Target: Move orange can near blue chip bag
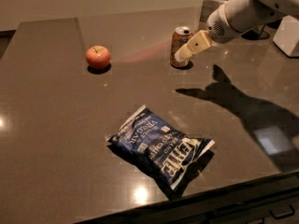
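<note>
One gripper (183,55) hung just at the right side of the orange can (179,45); whether it was apart or together, I could not tell. Well left of the can sat a red apple (98,56), and well in front of it lay the blue chip bag (161,146).

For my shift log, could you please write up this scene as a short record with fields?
surface: dark table
can: orange can, upright, toward the back of the table
apple: red apple, left of the can in the view, apart from it
bag: blue chip bag, lying flat near the front edge, well apart from the can
claw: claw at the can's right side, overlapping it in the view; contact cannot be told
task state: can not yet near the bag
</note>
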`<state>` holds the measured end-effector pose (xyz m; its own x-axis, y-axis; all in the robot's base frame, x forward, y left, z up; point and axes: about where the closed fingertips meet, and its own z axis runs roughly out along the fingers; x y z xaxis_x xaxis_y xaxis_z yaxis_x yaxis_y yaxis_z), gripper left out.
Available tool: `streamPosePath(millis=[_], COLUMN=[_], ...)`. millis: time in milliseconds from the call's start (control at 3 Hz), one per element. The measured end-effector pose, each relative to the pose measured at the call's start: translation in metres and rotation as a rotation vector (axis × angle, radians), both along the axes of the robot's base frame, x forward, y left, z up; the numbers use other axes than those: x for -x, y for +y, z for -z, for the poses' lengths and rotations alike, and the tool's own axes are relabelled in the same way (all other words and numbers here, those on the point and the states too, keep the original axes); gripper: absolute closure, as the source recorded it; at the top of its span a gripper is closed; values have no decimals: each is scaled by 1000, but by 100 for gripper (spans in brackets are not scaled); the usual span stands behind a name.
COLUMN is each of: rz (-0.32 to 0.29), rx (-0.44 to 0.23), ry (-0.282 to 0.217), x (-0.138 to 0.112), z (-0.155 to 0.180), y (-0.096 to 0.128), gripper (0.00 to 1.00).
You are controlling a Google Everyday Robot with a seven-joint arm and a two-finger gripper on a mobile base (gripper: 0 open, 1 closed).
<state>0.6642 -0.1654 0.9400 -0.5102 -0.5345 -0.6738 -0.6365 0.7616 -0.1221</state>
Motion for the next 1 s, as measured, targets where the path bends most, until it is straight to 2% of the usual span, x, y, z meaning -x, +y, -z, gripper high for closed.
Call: streamPosePath(millis=[333,667,1000], rz=[-14,-24,-34], rx=[-38,-56,-74], ry=[-54,-84,-90], x=[-29,-48,-59], z=[9,13,15], y=[15,25,33], gripper=[0,0,18])
